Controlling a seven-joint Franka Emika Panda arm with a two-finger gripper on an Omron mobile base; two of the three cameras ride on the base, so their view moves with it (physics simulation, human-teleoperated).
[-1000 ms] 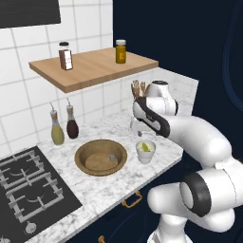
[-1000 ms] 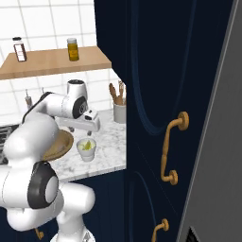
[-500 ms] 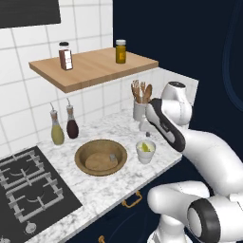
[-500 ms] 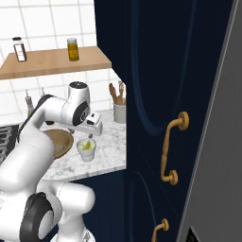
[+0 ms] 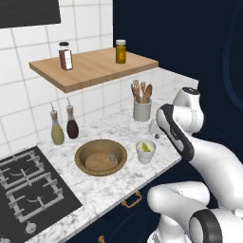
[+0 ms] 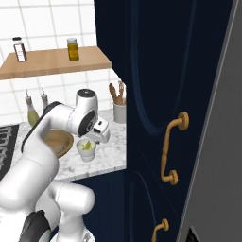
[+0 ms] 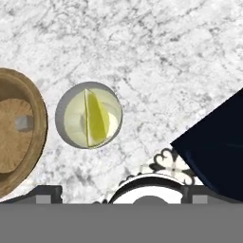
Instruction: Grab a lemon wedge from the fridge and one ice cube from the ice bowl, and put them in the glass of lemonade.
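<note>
So the cup [image 5: 145,152] sits near the front edge of the marble tabletop [image 5: 114,182], and the lemon wedge [image 7: 97,118] is already in it, standing up on edge in the pale liquid. Right beside the cup, not quite touching, is the wooden bowl [image 5: 101,157] with the ice cube [image 7: 23,123] lying inside it, off toward the cup side.

The arm's hand hangs above the tabletop just past the cup, and the hand view looks straight down on cup and bowl. The jaws [image 6: 101,134] are spread wide; nothing shows between them.

Further back there's a white utensil pot [image 5: 142,110] by the wall, two bottles [image 5: 64,129] near the tiles, the stove [image 5: 28,187] off to the side, and a wooden shelf [image 5: 92,66] with two jars up top.
</note>
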